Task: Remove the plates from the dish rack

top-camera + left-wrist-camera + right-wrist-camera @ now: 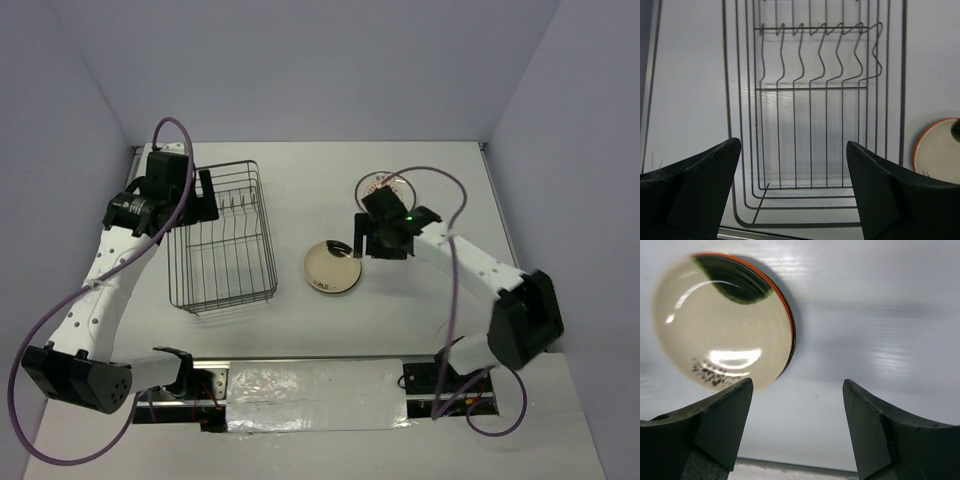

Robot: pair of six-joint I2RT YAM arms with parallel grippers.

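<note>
Cream-tan plate with an orange rim lies flat on the white surface, just right of the dish rack and apart from it. A second plate with a reddish pattern lies further back, partly hidden by the right arm. The right fingers hang spread apart just beside the cream-tan plate, holding nothing. The left fingers hover at the rack's far left side, looking along its wire dividers, likewise parted and gripping nothing
</note>
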